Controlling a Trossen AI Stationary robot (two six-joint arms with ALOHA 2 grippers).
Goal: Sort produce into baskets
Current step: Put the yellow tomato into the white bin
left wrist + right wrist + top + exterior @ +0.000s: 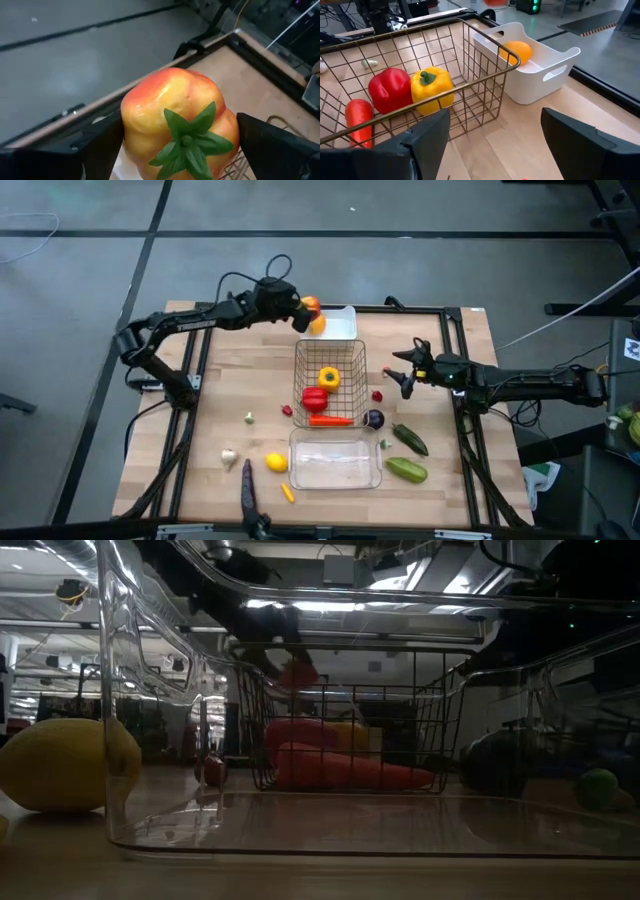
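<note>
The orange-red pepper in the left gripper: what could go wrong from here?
1. The left gripper holds the orange-red pepper over the white tray, near its edge; released there, it may roll out.
2. An orange already sits in that tray, so the pepper may bounce off it.
3. The right gripper waits open beside the wire basket; a careless move could snag it.

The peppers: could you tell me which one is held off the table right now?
The orange-red pepper, gripped by the left end effector above the white tray; the yellow pepper and red pepper lie in the wire basket.
</note>
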